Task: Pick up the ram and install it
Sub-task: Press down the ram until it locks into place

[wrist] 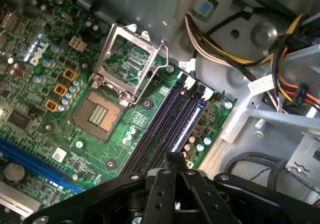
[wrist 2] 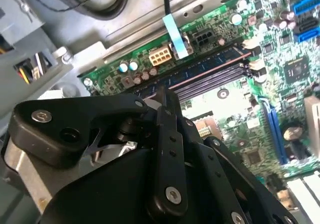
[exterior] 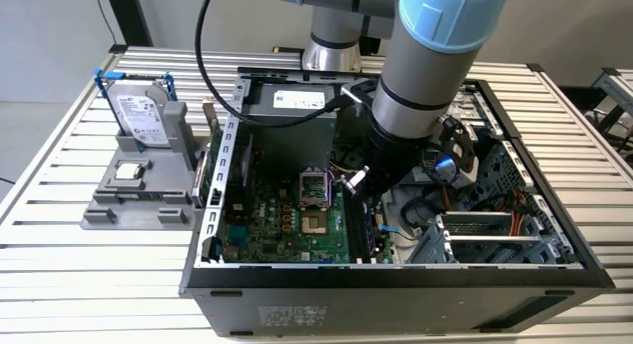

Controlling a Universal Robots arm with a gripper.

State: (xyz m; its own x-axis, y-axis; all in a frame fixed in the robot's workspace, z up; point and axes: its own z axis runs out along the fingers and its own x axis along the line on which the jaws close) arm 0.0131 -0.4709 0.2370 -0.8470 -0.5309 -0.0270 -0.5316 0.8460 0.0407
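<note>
Memory slots (wrist: 159, 130) lie side by side on the green motherboard (exterior: 287, 225) inside the open computer case (exterior: 396, 273), and the gripper (exterior: 354, 184) hangs right over them, reaching down from the arm into the case.

The ram (wrist 2: 205, 71) is not between the fingers as far as I can judge. A long, thin stick with dark blocks along its side stands on edge in the slot furthest from the processor socket (wrist: 102, 114), and I take that for the ram. In the first wrist view the same strip (wrist: 186, 129) catches a pale blue gleam along its top edge. Whether it is pressed fully home or only resting in the slot, I cannot tell.

The jaws look drawn together. In the first wrist view the gripper (wrist: 173, 159) comes to a single narrow tip with nothing clamped in it. In the second wrist view the gripper (wrist 2: 165, 96) shows one dark bar end-on.

The relation that matters is this. The stick's long axis runs with the slots, from the back of the case toward its front in the exterior view. The tip sits near one end of the slot bank, and the stick stretches away from it lengthwise. The tip appears close above the board, but contact is hidden behind the gripper's own body.
</note>
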